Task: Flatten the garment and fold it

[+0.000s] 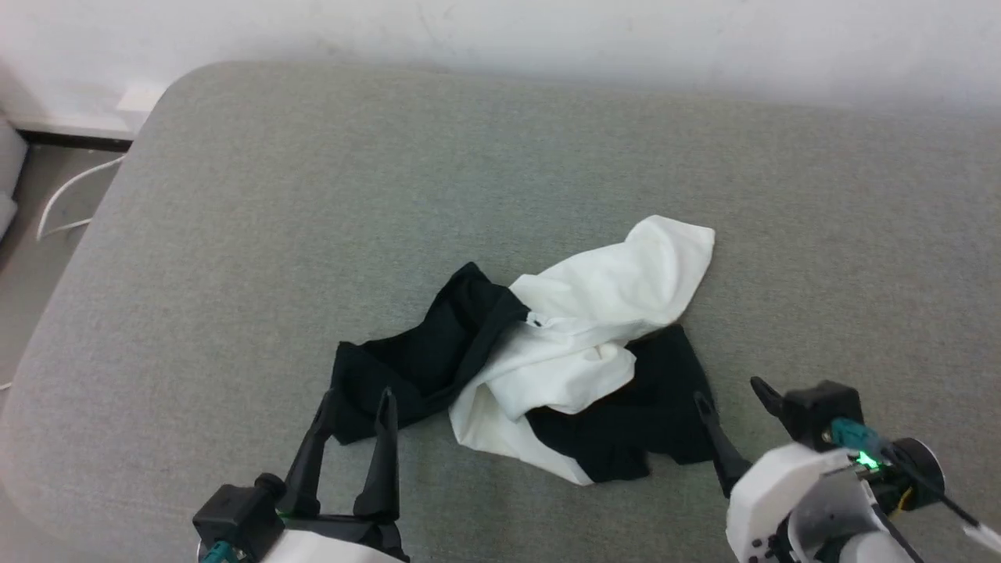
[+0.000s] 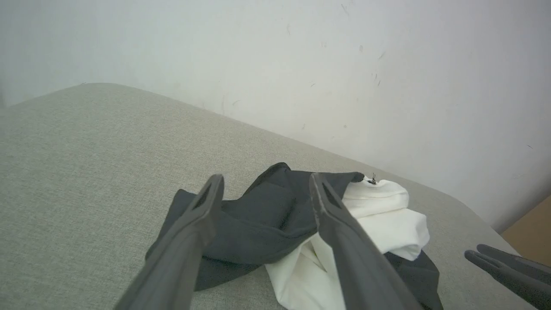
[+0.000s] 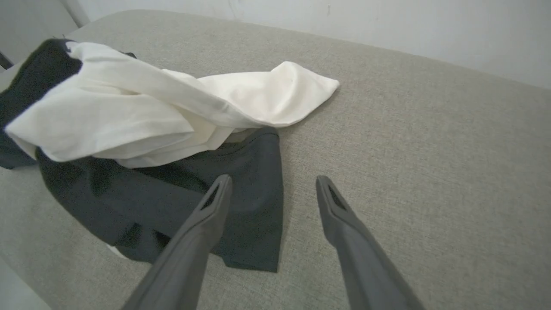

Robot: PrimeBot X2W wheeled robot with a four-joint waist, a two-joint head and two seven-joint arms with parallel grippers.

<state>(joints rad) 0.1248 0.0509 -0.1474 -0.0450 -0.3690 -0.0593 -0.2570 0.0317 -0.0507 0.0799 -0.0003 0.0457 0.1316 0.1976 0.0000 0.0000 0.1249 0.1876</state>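
Note:
The garment (image 1: 579,336) lies crumpled on the grey cushion, its white body bunched in the middle with black sleeves spreading to the left and lower right. My left gripper (image 1: 356,399) is open, fingers hovering over the end of the left black sleeve (image 2: 258,224). My right gripper (image 1: 727,391) is open too, beside the right edge of the other black sleeve (image 3: 181,202); one finger lies over the cloth, the other over bare cushion. In the left wrist view the garment (image 2: 379,215) sits just past my fingertips (image 2: 215,185), with the right gripper's fingers (image 2: 508,267) at the lower right.
The grey cushion (image 1: 313,195) stretches wide on all sides of the garment. A white wall (image 1: 547,31) runs along its far edge. Off the cushion's left edge, a white cable (image 1: 66,199) lies on the floor.

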